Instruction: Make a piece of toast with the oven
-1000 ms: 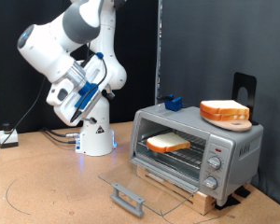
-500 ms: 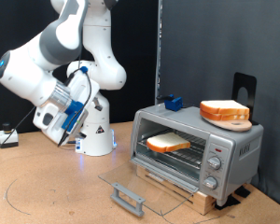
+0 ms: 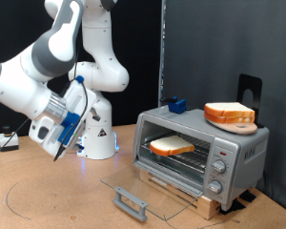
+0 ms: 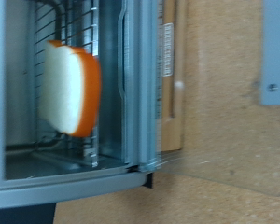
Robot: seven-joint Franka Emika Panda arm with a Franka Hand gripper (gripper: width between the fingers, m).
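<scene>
Now, left to right in the exterior view:
Gripper: at the view's left, on the arm's low end, above the table, well apart from the oven. Fingers small/blurred, but they're fully open. Nothing seen between them.
Arm: white, bent over, w/ blue parts near the wrist; base stood near the view's middle-left.
Table: brown board surface under everything.
Door: oven's glass door lay dropped open, flat toward the view's bottom, grey bar handle at its front edge.
Toast: single slice lay flat on the wire rack inside the oven, toward the opening's left. Pale face, orange-brown crust. Wrist view showed same slice inside the cavity, on the rack wires, w/ the door glass beside.
Oven: silver box at the view's right, sat on a wooden slat base. Two round knobs in a column on its right front panel.
Blue block: small, on the oven top, back-left corner.
Stack: thicker pile of like slices on the oven top, right side, on a round board.
Black stand: upright just behind the stack.
</scene>
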